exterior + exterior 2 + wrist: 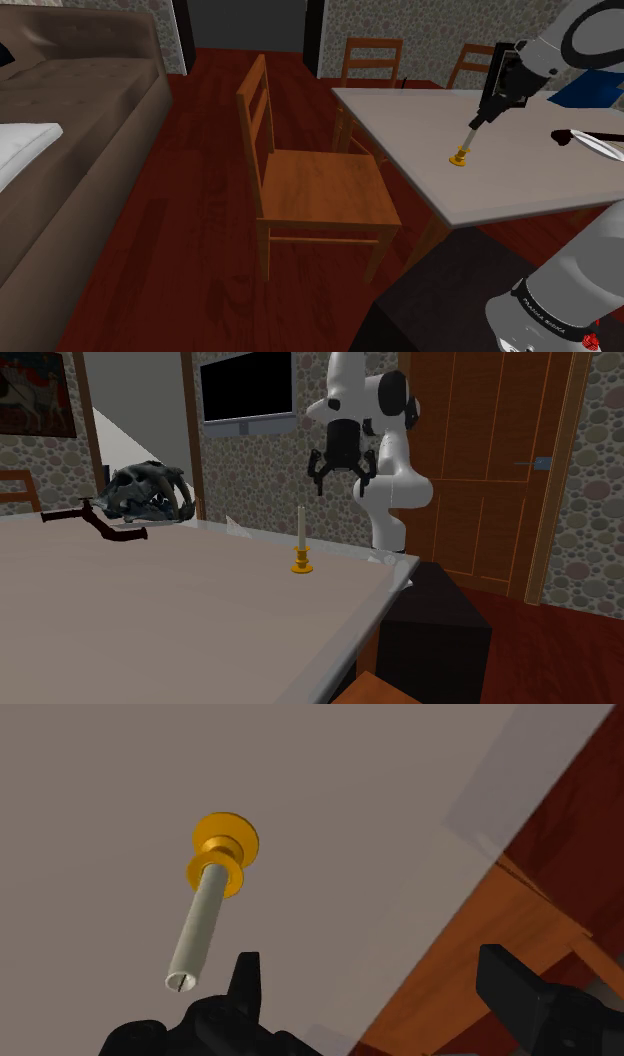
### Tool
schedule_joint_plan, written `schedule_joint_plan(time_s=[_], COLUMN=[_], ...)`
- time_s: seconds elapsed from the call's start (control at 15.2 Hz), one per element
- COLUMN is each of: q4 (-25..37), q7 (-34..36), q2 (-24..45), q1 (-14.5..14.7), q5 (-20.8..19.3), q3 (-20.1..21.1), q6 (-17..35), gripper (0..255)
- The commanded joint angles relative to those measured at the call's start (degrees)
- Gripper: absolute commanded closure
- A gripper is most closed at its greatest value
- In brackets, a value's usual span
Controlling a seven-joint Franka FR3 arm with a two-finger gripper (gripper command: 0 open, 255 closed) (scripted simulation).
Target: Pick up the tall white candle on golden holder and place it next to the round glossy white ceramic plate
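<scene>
A white robot arm hangs over a pale grey table (pixel 500 190) in a room with a dark red wood floor. In the shoulder view the arm comes in at the upper right. Its black gripper (pixel 479 121) points down at a tall white candle (pixel 464 140) in a small golden holder (pixel 459 158). The candle stands upright on the table, right of the frame's centre and near the table's front edge.

In the second exterior view the candle (pixel 300 532) is at the centre of the frame, close to the table's (pixel 150 612) right-hand edge. The gripper (pixel 345 480) hovers above it and slightly to the right, clear of it. The fingers are spread wide and hold nothing.

In the wrist view the candle (pixel 200 929) is seen from above, with the wick end nearest the camera. It lies beside one black finger (pixel 247 982), outside the gap of the gripper (pixel 380 989), and no finger touches it. The table's corner and brown wood show between and beyond the fingers.

In the shoulder view a wooden chair (pixel 320 185) stands at the centre, just left of the table. A brown sofa (pixel 70 120) fills the left side. In the second exterior view a fanged animal skull (pixel 150 492) rests on the table at the upper left, and a wooden door (pixel 480 462) stands at the right.
</scene>
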Motion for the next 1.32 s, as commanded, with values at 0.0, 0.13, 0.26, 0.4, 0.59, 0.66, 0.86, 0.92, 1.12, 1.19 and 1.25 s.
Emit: schedule_joint_plan(time_s=[0.0,0.13,0.26,0.4,0.59,0.66,0.86,0.92,1.12,1.19,1.25], q4=[-2.19,-3.67,-4.77,-5.46,-6.08,-6.28,-6.79,-6.92,-7.0,-7.0,-7.0], q7=[-1.9,-3.94,-6.24,-8.86,-10.45,-10.6,-11.15,-11.36,-11.5,-11.5,-11.5], q2=[0.94,2.65,4.87,7.55,10.45,11.26,13.8,14.67,15.18,15.19,15.19], q1=[-0.92,-1.44,-1.49,-0.9,0.47,0.93,2.48,3.07,3.42,3.42,3.42], q5=[-0.58,-0.84,-0.77,-0.21,0.56,0.75,1.44,1.72,1.9,1.9,1.9], q3=[-3.39,-6.99,-10.88,-15.13,-17.94,-18.34,-19.65,-20.13,-20.41,-20.42,-20.42], q6=[4.88,9.61,14.45,19.34,23.63,24.68,27.84,28.9,29.51,29.51,29.51], gripper=[0,0,0,0,0,0,0,0,0,0,0])
